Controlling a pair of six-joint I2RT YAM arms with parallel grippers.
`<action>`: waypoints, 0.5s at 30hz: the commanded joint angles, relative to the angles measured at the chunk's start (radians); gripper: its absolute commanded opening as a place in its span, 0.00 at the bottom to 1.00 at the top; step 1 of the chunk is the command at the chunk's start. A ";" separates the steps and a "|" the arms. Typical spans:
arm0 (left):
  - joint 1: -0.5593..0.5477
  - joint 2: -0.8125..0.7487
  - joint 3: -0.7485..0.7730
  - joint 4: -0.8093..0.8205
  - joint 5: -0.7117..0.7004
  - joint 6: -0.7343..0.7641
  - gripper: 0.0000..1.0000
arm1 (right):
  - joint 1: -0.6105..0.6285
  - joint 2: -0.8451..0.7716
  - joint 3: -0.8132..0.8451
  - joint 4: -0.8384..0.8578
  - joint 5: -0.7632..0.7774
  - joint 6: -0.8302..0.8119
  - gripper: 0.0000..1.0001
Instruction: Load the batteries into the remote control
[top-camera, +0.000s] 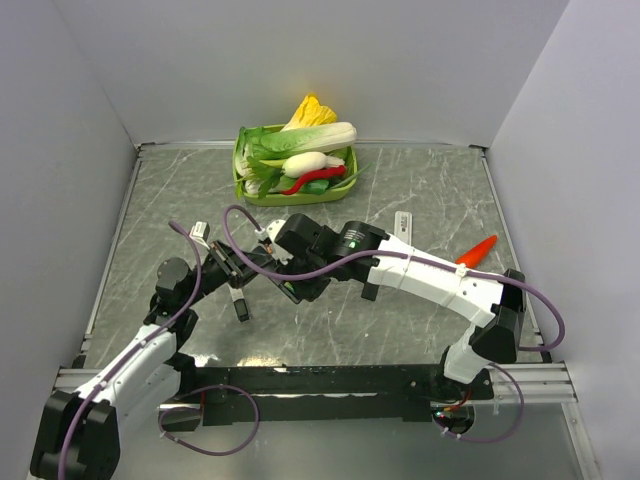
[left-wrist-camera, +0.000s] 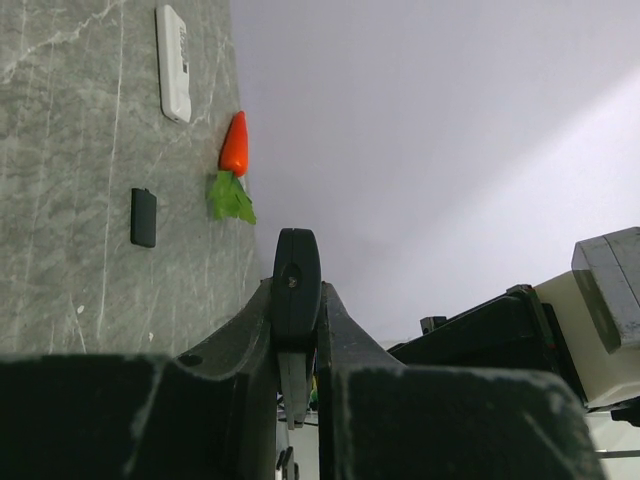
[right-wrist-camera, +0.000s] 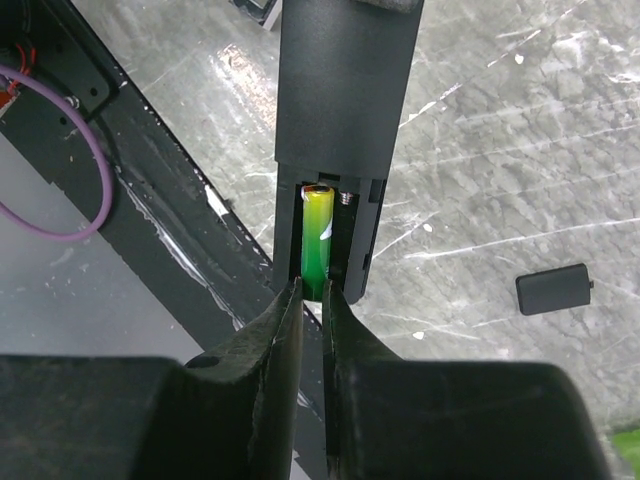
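At the left, the left gripper (left-wrist-camera: 298, 300) has its fingers closed tight on the black remote (left-wrist-camera: 297, 275), which its own camera shows only edge-on as a thin dark slab. The right wrist view shows what that one hides: the remote's back, with the compartment open at its near end and a green battery (right-wrist-camera: 318, 235) lying in one slot. The right gripper (right-wrist-camera: 312, 290) is almost closed, its fingertips pinching the battery's near end. From above, both grippers meet over the table (top-camera: 430, 180), left of its middle towards the near edge, and the battery is mostly hidden beneath them. Only that view takes in the green basket (top-camera: 240, 185) of vegetables at the middle of the far edge. Further right, a small black cover (top-camera: 370, 293) lies flat by the right arm. A white remote (top-camera: 403, 222) lies beyond it, and a toy carrot (top-camera: 478, 250) sits near the right edge.
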 joint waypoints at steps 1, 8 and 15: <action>-0.005 -0.028 0.029 0.002 -0.027 0.030 0.01 | 0.005 -0.023 0.049 -0.032 0.021 0.021 0.01; -0.007 -0.038 0.040 -0.044 -0.040 0.084 0.01 | 0.010 -0.029 0.071 -0.055 0.021 0.011 0.00; -0.014 -0.073 0.057 -0.098 -0.086 0.116 0.01 | 0.007 -0.014 0.063 -0.091 0.027 0.019 0.00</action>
